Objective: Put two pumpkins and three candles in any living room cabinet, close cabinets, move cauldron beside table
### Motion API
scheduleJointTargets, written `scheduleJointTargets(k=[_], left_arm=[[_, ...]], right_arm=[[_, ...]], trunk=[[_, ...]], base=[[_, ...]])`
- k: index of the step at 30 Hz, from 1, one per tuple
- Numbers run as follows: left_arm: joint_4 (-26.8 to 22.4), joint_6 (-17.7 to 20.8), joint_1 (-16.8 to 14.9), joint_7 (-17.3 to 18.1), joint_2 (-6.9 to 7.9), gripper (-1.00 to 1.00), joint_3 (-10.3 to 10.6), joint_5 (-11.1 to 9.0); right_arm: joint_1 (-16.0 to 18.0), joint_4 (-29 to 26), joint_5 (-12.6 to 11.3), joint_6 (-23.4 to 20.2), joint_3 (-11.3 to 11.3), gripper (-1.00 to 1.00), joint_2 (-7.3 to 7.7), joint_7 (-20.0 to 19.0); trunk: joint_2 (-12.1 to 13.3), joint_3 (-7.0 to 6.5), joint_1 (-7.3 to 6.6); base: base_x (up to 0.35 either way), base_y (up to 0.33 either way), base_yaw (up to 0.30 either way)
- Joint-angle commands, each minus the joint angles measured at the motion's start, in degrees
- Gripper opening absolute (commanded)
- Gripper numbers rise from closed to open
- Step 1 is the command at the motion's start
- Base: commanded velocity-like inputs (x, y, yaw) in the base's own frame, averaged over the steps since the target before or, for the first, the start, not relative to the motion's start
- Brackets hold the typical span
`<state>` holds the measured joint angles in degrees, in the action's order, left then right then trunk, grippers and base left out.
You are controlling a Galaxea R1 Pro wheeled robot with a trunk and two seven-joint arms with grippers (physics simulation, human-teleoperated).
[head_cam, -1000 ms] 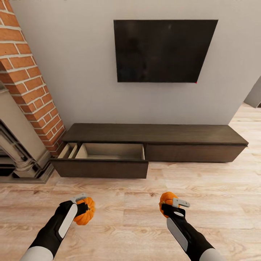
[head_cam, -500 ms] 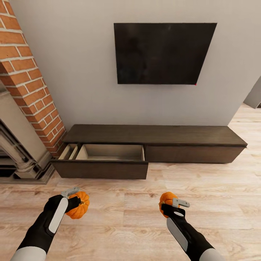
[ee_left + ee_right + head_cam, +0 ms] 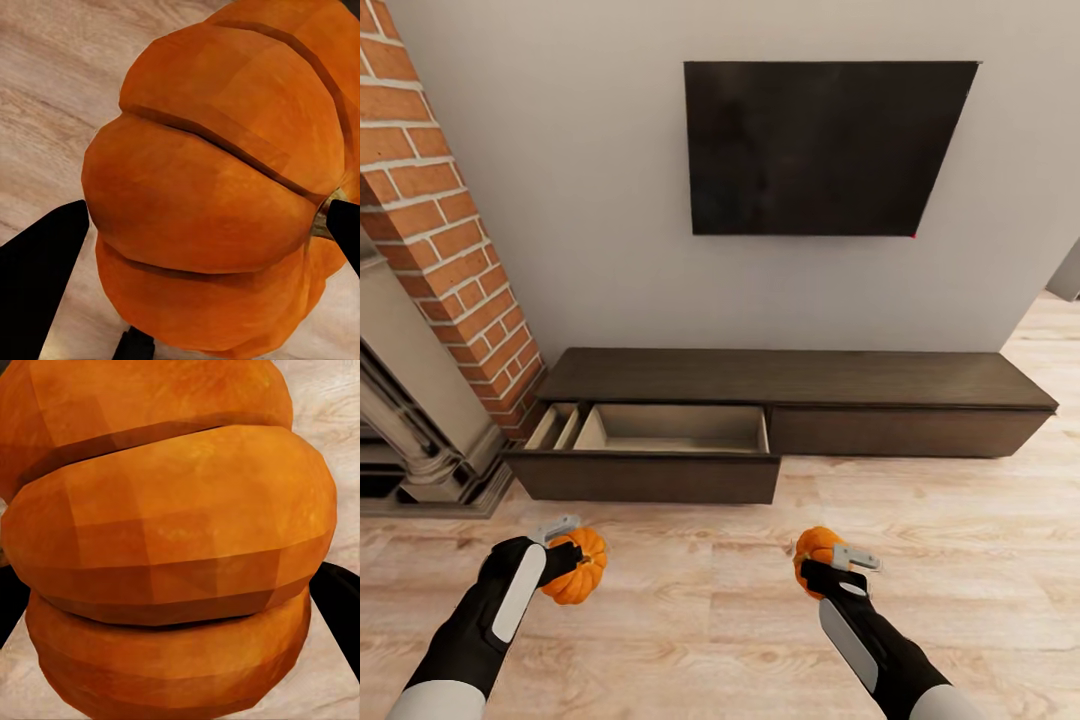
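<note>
pumpkins [image 3: 582, 566] clamped in each claw

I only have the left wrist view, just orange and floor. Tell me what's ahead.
Observer: A low dark cabinet stands against the wall, its left drawer pulled out.
Operator: Report the other arm.
Observer: The right hand grips a second pumpkin above the floor.
Operator: Say what's in that drawer.
Observer: Its pale inside looks bare from the head view, with a narrow divided section at the left end.
Operator: Check the right drawer.
Observer: The right drawer front sits flush, closed.
</note>
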<state>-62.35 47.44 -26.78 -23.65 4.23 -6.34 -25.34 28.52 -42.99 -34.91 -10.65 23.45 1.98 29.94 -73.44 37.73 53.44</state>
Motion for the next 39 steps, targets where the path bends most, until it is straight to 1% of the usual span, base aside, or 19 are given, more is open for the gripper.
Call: scheduleJointTargets(k=[1, 3, 5, 6, 8, 10, 11, 13, 14, 15, 17, 18, 20, 22, 25, 27, 29, 31, 39], left_arm=[[-0.06, 0.11, -0.03, -0.45, 0.07, -1.00, 0.02, -0.73], [-0.06, 0.11, -0.03, -0.41, 0.12, -1.00, 0.02, -0.78], [-0.06, 0.11, -0.03, -0.37, 0.14, -1.00, 0.02, -0.79], [-0.06, 0.11, -0.03, -0.36, 0.15, -1.00, 0.03, -0.82], [-0.11, 0.11, -0.03, -0.35, 0.16, -1.00, 0.12, -0.79], [-0.27, 0.11, -0.03, -0.35, 0.16, -1.00, 0.18, -0.78], [-0.39, 0.16, -0.03, -0.35, 0.14, -1.00, 0.23, -0.77], [-1.34, 0.70, -0.03, -0.35, 0.05, -1.00, 0.41, -0.73], [-2.55, 1.43, 0.02, -0.35, 0.01, -1.00, 0.46, -0.71], [-4.50, 2.59, 0.15, -0.35, -0.01, -1.00, 0.47, -0.73], [-10.32, 5.93, 1.27, -0.35, -0.13, -1.00, 0.46, -0.78], [-15.37, 7.72, 2.82, -0.36, -0.44, -1.00, 0.51, -0.82], [-20.05, 8.78, 4.24, -0.41, -0.75, -1.00, 0.65, -0.84], [-22.95, 9.32, 4.98, -0.43, -0.90, -1.00, 1.32, -0.85], [-23.68, 9.47, 5.18, -0.43, -0.99, -1.00, 2.64, -0.81], [-24.26, 9.51, 5.30, -0.43, -1.02, -1.00, 4.03, -0.84], [-24.39, 9.52, 5.37, -0.43, -1.03, -1.00, 4.88, -0.90], [-24.52, 9.52, 5.40, -0.44, -0.97, -1.00, 5.16, -0.89], [-24.67, 9.52, 5.42, -0.44, -0.61, -1.00, 4.86, -0.93]], right_arm=[[0.05, -0.56, -0.15, -0.70, 0.28, -1.00, 0.10, -1.43], [0.05, -1.89, -0.13, -2.25, 0.28, -1.00, 0.12, -5.32], [0.05, -5.13, -0.51, -6.09, 0.28, -1.00, 0.07, -7.54], [0.03, -8.07, -0.94, -9.25, 0.28, -1.00, 0.03, -8.17], [-0.60, -16.59, -2.85, -17.99, 0.24, -1.00, 0.03, -8.75], [-1.72, -25.31, -5.18, -26.64, 0.19, -1.00, 0.02, -8.29], [-2.03, -28.60, -5.90, -30.09, 0.00, -1.00, 0.03, -7.50], [-2.36, -32.29, -6.70, -34.77, -0.32, -1.00, -0.01, -5.01], [-2.44, -33.22, -6.93, -36.12, -0.42, -1.00, -0.02, -3.60], [-2.50, -33.82, -7.08, -37.12, -0.48, -1.00, -0.07, -2.18], [-2.53, -34.45, -7.27, -38.78, -0.55, -1.00, -0.23, 0.95], [-2.50, -34.86, -7.45, -39.65, -0.57, -1.00, -0.66, 3.27], [-2.39, -35.38, -7.89, -40.23, -0.59, -1.00, -2.02, 5.60], [-2.14, -34.90, -8.26, -40.47, -0.59, -1.00, -4.41, 8.15], [-1.95, -35.01, -8.43, -40.49, -0.54, -1.00, -5.41, 9.72], [-1.91, -35.23, -8.43, -40.37, -0.48, -1.00, -5.63, 10.07], [-1.90, -35.51, -8.42, -40.13, -0.44, -1.00, -5.71, 10.20], [-1.89, -35.75, -8.42, -39.89, -0.48, -1.00, -5.74, 10.23], [-1.89, -37.87, -8.42, -39.79, -0.54, -1.00, -5.68, 10.29]], trunk=[[-0.03, 0.05, 0.03], [-0.03, 0.05, 0.03], [-0.03, 0.05, 0.03], [-0.03, 0.05, 0.03], [-0.03, 0.05, 0.03], [-0.03, 0.05, 0.03], [-0.03, 0.05, 0.03], [-0.03, 0.05, 0.03], [-0.03, 0.05, 0.03], [-0.03, 0.05, 0.03], [-0.03, 0.05, 0.03], [-0.03, 0.05, 0.03], [-0.03, 0.05, 0.03], [-0.03, 0.05, 0.03], [-0.03, 0.05, 0.03], [-0.03, 0.05, 0.03], [-0.03, 0.05, 0.03], [-0.03, 0.05, 0.03], [-0.03, 0.05, 0.03]], base=[[0.253, 0.234, 0.000], [0.255, 0.236, 0.000], [0.261, 0.212, 0.000], [0.264, 0.161, 0.000], [0.266, 0.089, 0.000], [0.259, 0.037, 0.000], [0.205, 0.018, 0.000], [0.112, 0.010, 0.000], [0.056, 0.005, 0.000], [0.036, 0.003, 0.000], [0.019, 0.002, 0.000], [0.008, 0.001, 0.000], [0.004, 0.000, 0.000], [0.001, 0.000, 0.000], [0.051, 0.008, 0.000], [0.193, 0.076, 0.000], [0.248, 0.110, 0.000], [0.207, 0.096, 0.000], [0.089, 0.101, -0.057]])
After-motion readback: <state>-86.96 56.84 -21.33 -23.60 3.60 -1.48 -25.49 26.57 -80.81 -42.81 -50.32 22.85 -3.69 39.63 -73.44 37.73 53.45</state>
